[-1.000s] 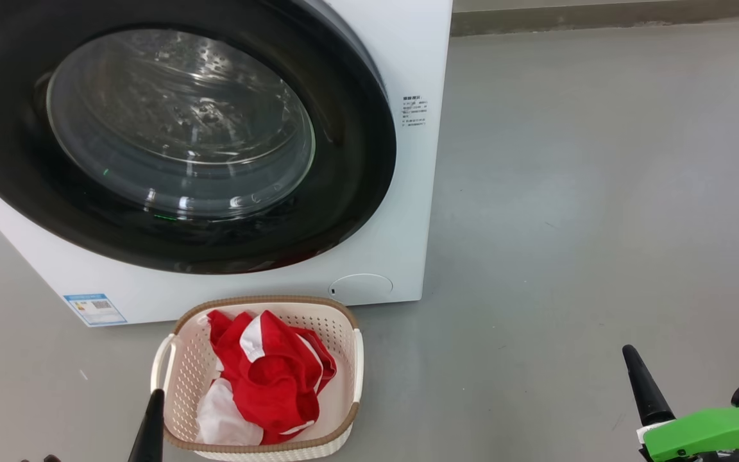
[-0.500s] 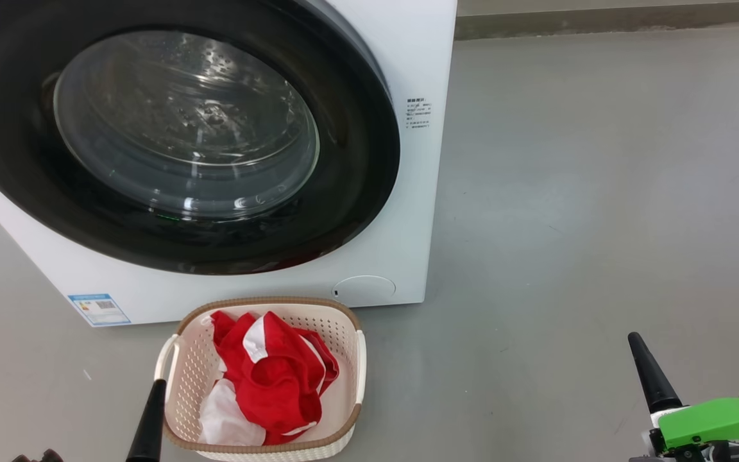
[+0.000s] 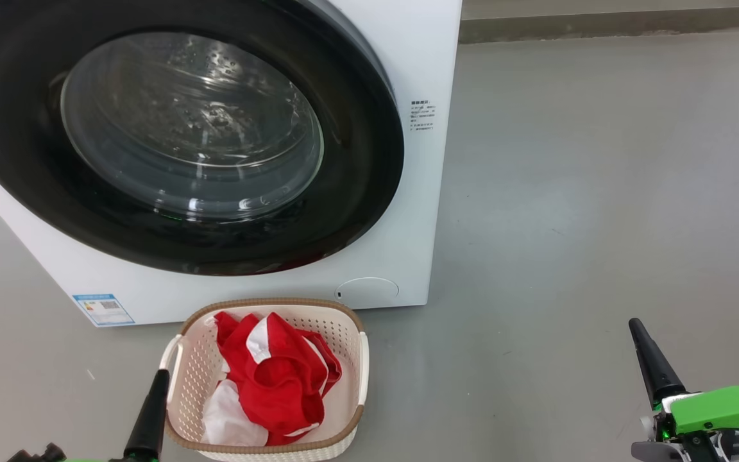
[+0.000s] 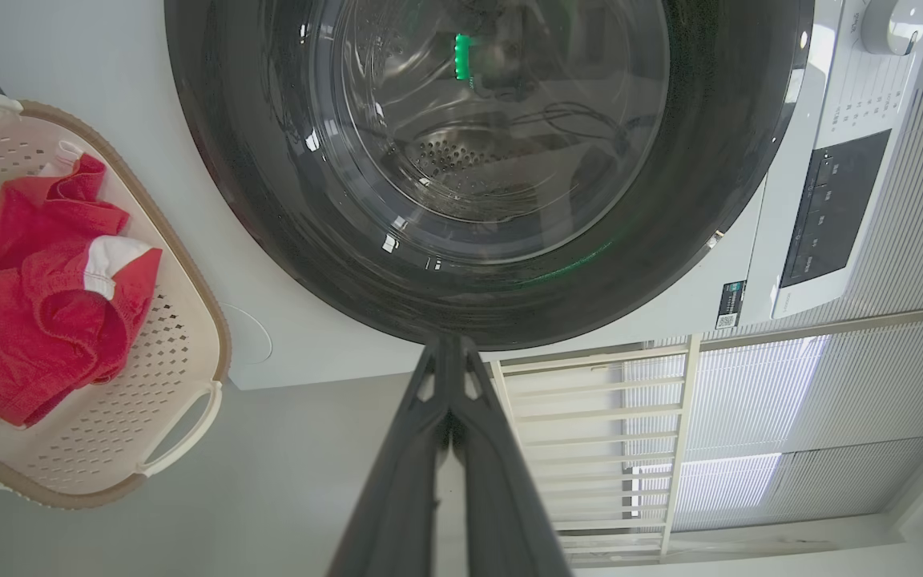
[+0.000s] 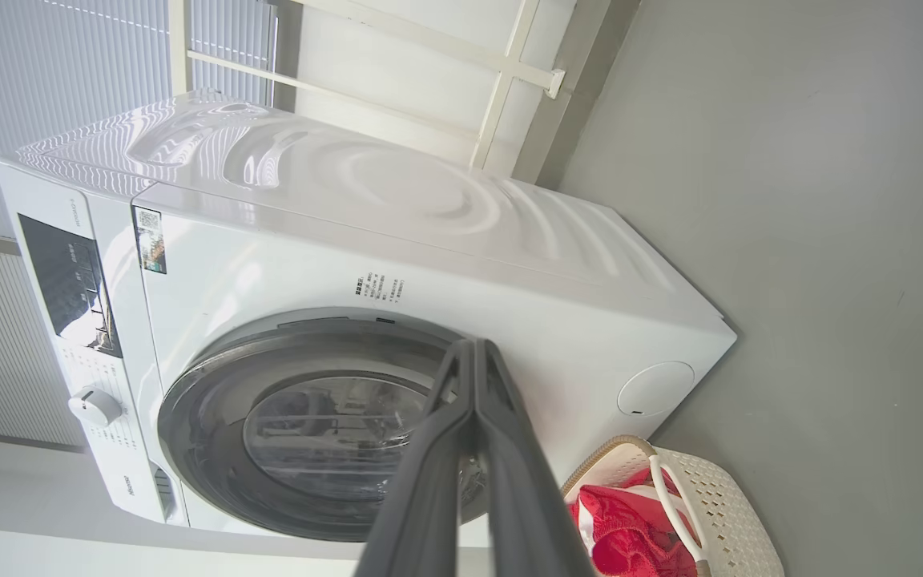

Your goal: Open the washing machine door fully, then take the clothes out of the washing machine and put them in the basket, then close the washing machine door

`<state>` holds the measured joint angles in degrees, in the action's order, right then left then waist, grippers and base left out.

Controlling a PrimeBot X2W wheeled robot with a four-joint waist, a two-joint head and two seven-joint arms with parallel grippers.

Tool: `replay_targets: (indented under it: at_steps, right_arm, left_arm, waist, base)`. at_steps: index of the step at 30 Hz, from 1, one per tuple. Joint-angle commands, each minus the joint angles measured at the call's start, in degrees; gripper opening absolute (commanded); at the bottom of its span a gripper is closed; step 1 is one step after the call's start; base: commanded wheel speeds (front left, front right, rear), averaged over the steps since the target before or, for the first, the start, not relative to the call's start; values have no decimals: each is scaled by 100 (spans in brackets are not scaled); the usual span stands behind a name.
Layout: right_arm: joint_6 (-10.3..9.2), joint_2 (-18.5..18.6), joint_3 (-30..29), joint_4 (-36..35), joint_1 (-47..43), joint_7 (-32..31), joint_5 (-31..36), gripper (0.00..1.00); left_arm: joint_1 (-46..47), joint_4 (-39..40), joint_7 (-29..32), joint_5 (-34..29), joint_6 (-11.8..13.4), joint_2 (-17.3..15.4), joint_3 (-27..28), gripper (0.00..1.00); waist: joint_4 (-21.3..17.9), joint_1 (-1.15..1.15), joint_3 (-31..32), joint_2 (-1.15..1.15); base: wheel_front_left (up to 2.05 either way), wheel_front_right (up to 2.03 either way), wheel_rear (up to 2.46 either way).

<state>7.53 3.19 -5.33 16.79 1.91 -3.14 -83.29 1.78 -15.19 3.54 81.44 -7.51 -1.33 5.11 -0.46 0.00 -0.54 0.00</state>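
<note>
Black and pressed together with nothing between them, the fingers of the left gripper (image 3: 159, 380) rise from the bottom edge of the head view, just beside the near left corner of the basket (image 3: 188, 378). In the left wrist view the same closed tips (image 4: 449, 346) aim straight at the lower rim of the door (image 4: 501, 316).

The basket stands on the floor (image 3: 568, 192) close before the machine (image 3: 422, 224), below the right half of the door. The red and white clothes (image 3: 273, 378) lie heaped in it, all within the rim. Through the glass I see bare drum and no fabric.

The door (image 3: 360, 160) looks flush against the front of the machine. Whether it has latched I cannot tell.

The right gripper (image 3: 637, 335) is also closed on nothing. It stands well apart to the right over open floor, and in its own wrist view its tips (image 5: 473, 346) lie over the door's upper rim.

By my reading the unloading is done and the door is the only open question. If it needs a last press, the door lies ahead of and above both grippers, and the left one is much the nearer, already lined up with the lower rim. A push there must pass over the basket's left side without catching its handle.
</note>
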Motion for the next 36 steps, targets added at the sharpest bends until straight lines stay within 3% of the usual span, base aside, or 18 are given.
replay_targets:
  at_steps: [1,16,36]
  right_arm:
    - [-4,35,36,-190,310,-57,-191,0]
    - [-4,2,-75,-278,421,-297,-909,0]
    - [-4,-7,-90,-279,424,-312,-911,0]
  left_arm:
    - [287,123,60,190,2,-132,131,0]
    - [438,116,291,1057,2,-154,141,0]
    - [441,116,294,1073,2,-154,141,0]
  waist:
    - [4,0,3,0]
    - [45,0,35,0]
    - [46,0,36,0]
  base:
    - [0,0,0]
    - [0,0,0]
    - [0,0,0]
